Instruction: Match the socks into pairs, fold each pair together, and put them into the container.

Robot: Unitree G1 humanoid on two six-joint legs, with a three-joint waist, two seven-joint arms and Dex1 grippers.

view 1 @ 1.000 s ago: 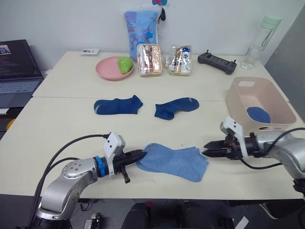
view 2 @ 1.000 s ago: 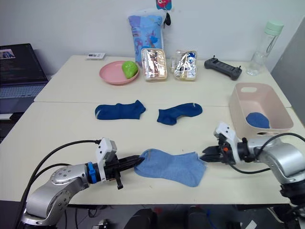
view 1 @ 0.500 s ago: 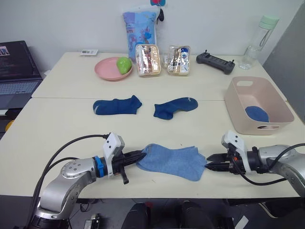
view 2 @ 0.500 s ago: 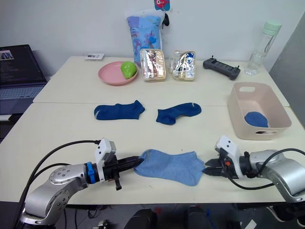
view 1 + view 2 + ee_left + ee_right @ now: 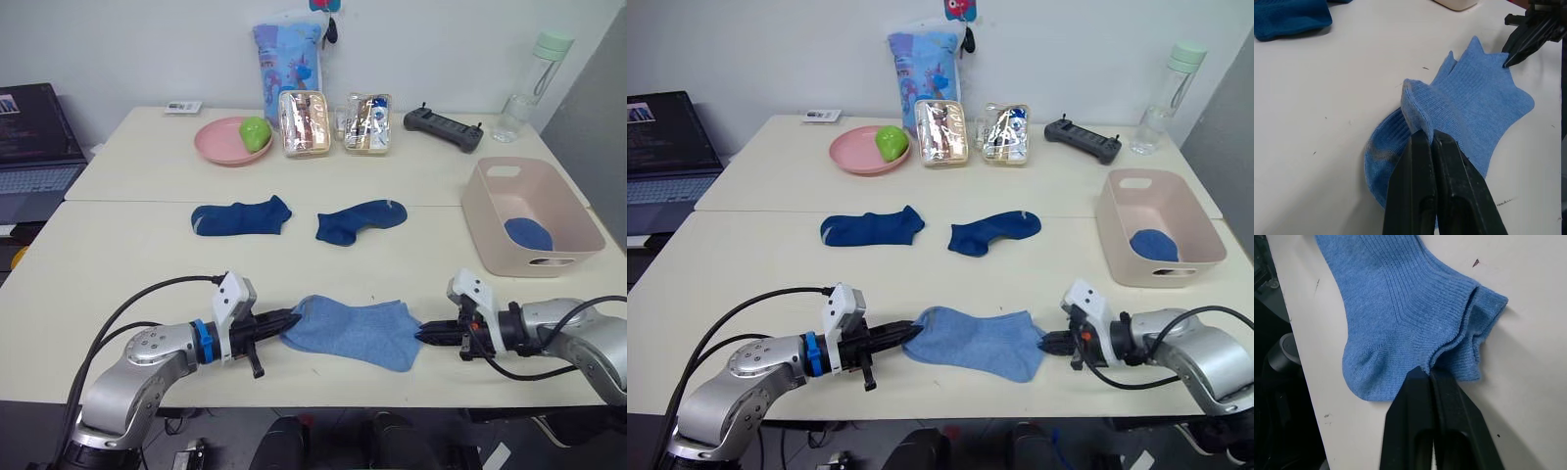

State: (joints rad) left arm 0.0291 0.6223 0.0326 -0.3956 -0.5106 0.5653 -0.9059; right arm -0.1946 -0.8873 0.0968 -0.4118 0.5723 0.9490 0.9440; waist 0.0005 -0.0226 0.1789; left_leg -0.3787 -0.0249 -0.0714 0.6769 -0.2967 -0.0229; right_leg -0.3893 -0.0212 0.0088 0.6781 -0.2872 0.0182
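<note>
Left eye view: light blue socks stacked flat near the front edge of the table, midway between both arms. Left gripper pinching the stack's near-left end; right gripper pressed together at the opposite end — whether cloth sits between its tips hard to tell here. Beyond the stack, two dark navy socks and, side by side, apart from each other. To the stack's far right, the pink container, with a blue sock bundle partly hidden by its near wall.

Left wrist view: black fingers shut tight on a raised fold of the light blue cloth, lifting that edge off the table; far end of the stack met by the other gripper's tips.

Right wrist view: fingers closed together over the cuff edges — layered ribbed openings visible, contact point itself covered by the fingers.
</note>
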